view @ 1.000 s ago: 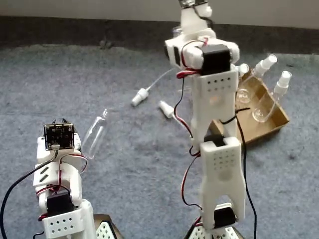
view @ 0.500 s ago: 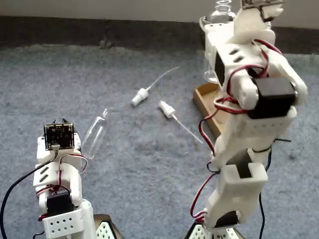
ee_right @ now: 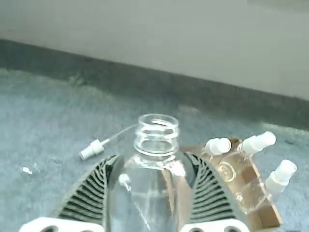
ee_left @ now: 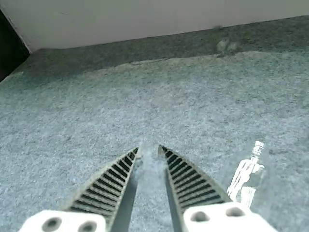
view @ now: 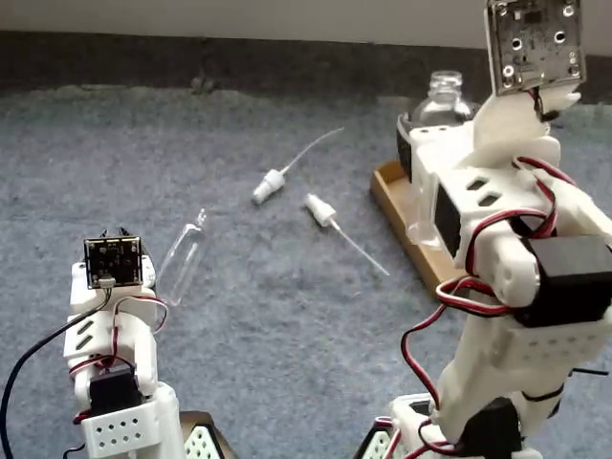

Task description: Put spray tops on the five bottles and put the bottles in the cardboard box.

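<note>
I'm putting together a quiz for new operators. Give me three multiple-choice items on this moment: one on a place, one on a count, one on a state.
1. Where is the lying bottle?
A. on the carpet beside the left arm
B. on a shelf
C. upright against the wall

2. How many loose spray tops lie on the carpet?
A. none
B. two
C. five

3. What state is the held bottle in the right gripper in?
A. spray top fitted
B. neck open, no top
C. cracked in half

Answers:
1 A: the high view shows it flat on the carpet next to that arm.
2 B: the high view shows two, the second apart from the first.
3 B: the right wrist view shows its bare threaded neck, with the gripper clamped on its body.
</note>
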Controlling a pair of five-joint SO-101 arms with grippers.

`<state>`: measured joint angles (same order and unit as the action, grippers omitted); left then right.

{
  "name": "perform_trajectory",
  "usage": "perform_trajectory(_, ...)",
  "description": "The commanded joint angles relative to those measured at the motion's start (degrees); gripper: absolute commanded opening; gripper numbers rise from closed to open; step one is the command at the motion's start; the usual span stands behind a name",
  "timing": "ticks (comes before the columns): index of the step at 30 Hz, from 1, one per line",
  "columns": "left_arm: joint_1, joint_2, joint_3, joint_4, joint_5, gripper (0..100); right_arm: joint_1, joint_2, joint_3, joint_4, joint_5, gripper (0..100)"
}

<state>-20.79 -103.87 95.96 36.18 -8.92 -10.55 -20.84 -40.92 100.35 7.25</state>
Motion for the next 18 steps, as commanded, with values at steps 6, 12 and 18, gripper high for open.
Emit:
perform_trajectory(6,1.19,-0.22,1.19,0.26,0.35,0,0.75,-4.62,24.22,-3.65,12.84,1.3)
perform_trajectory(12,1.19,-0.22,1.19,0.26,0.35,0,0.66,-4.70,46.90,-17.10,13.80,1.3)
perform_trajectory(18,1.19,-0.22,1.19,0.26,0.35,0,0.48,-4.70,65.71,-33.10,13.89,1.3)
